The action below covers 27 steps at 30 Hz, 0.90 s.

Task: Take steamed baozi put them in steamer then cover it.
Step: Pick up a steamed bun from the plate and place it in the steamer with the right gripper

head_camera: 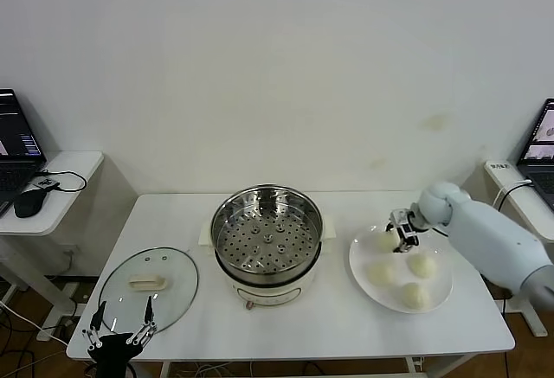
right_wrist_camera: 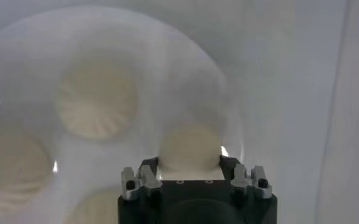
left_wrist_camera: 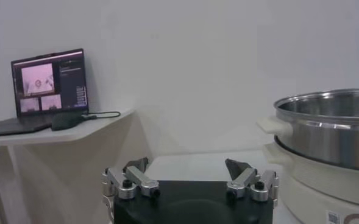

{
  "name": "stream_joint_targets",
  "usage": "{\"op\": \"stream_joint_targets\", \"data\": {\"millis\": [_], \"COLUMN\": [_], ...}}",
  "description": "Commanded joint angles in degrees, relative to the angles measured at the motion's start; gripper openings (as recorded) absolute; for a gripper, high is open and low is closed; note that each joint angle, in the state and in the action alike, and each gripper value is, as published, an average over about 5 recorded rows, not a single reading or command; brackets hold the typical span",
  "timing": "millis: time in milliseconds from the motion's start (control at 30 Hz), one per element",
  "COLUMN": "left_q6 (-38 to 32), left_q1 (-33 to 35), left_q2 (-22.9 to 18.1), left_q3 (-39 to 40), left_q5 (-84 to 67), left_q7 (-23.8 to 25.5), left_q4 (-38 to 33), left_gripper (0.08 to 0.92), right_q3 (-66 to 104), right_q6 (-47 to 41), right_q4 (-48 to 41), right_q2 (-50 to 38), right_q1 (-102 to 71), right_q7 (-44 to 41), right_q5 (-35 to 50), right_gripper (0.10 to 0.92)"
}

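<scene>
The steamer [head_camera: 267, 240] stands uncovered mid-table, its perforated tray bare; its steel wall [left_wrist_camera: 331, 131] also shows in the left wrist view. The cover [head_camera: 149, 285], a glass lid with a white handle, lies flat to the steamer's left. My right gripper [head_camera: 403, 238] is down at the far left part of the white plate [head_camera: 441, 296], shut on one baozi [right_wrist_camera: 190, 146] with a finger against each side. Three more baozi [head_camera: 422, 265] lie on the plate beside it. My left gripper [head_camera: 121, 330] waits open at the table's front edge near the cover, nothing between its fingers [left_wrist_camera: 237, 167].
A side table at the left carries a laptop [left_wrist_camera: 48, 85] and a mouse [head_camera: 31, 201]. A second laptop [head_camera: 544, 149] stands at the far right. The white wall runs close behind the table.
</scene>
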Motion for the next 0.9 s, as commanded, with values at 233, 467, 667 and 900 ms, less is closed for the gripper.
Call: {"op": "stream_joint_targets", "data": {"millis": [233,467,667,900], "left_q6": [-0.05,-0.12,-0.02,-0.02], "left_q1": [-1.24,-1.93,-2.44,-2.98], "left_q2": [0.64,0.64,0.67,0.62], "left_q3": [1.02,1.02,0.29,-0.50], "left_q5": [-0.68,-0.80,-1.17,-1.52], "left_q7": [0.12,0.12,0.18,0.22], "left_q4": [-0.32,-0.12,-0.15,0.11], "left_gripper": [0.823,0.823,0.823,0.823], "right_q3": [-20.72,-27.45,-29.81,-31.35], "right_q6": [-1.17,0.31,5.72,13.86], "right_q4": [14.60,16.80,13.77,6.58], "right_q2": [-2.47,7.10,17.02,28.14], "right_q1": [30.83,35.86,35.64,32.31], "right_q7": [-1.26,1.39,3.95,6.62], "right_q5": [21.79,24.83,23.50,16.94], "right_gripper": [0.645,0.645,0.645,0.645]}}
